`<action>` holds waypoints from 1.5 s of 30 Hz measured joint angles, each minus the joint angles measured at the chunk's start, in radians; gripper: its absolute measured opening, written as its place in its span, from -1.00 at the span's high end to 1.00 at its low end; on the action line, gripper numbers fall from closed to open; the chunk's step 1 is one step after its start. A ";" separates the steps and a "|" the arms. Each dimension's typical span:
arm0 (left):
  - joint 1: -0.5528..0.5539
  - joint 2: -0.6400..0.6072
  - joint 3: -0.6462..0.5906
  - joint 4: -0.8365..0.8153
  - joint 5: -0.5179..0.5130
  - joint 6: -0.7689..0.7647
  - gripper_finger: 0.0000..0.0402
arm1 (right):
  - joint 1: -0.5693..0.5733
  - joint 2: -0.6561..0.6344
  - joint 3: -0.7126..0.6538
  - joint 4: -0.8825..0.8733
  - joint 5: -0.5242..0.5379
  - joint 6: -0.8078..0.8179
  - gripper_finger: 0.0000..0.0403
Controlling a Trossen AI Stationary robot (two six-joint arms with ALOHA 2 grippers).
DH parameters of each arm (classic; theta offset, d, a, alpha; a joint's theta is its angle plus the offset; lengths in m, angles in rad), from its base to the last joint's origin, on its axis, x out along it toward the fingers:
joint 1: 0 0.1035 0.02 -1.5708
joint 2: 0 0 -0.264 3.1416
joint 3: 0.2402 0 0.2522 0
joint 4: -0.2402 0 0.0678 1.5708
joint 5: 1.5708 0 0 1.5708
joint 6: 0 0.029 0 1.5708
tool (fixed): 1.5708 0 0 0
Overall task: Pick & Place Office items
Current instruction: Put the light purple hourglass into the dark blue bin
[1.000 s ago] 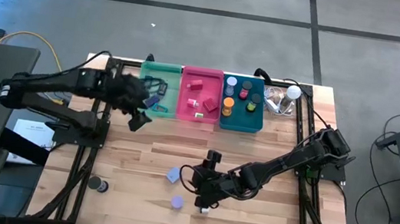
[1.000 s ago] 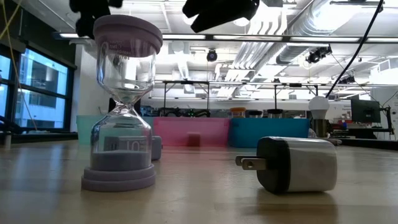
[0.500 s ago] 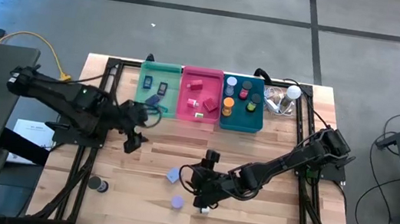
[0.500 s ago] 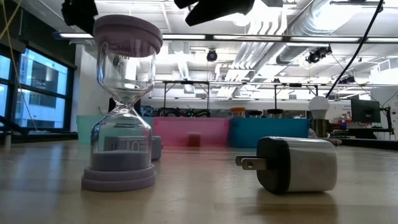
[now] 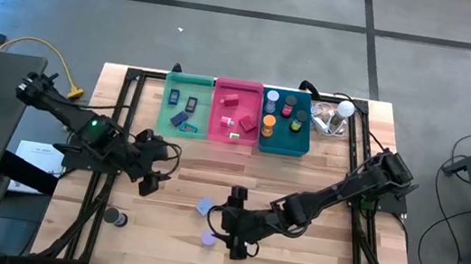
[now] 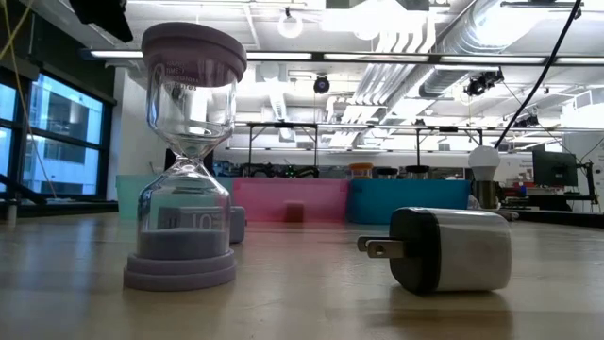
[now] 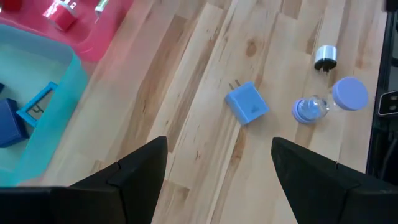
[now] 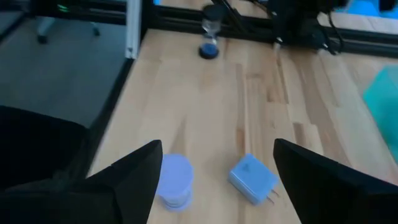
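Right gripper (image 5: 231, 238) shifted beside lavender hourglass (image 5: 208, 238).

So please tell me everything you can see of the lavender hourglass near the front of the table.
The hourglass stands upright on the wooden table. It has a round lavender cap and base, seemingly plastic, and a clear bulb between them, pinched at the waist. Lavender sand fills the lower half. Nothing touches it but the table. A dark-and-white charger lies apart beside it.

Overhead and both wrist views share the blue charger (image 5: 204, 206); low view sits tabletop-level.
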 joint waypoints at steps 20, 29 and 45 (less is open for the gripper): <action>-0.183 0.176 -0.002 0.009 -0.053 -0.111 -0.40 | 0.006 0.194 0.284 -0.156 -0.080 -0.048 -0.42; -0.238 0.210 -0.002 0.026 -0.091 -0.111 -0.40 | 0.004 0.325 0.439 -0.358 -0.050 0.067 -0.42; -0.350 0.210 -0.002 0.033 -0.145 -0.161 -0.40 | 0.013 0.409 0.436 -0.326 -0.021 0.138 -0.42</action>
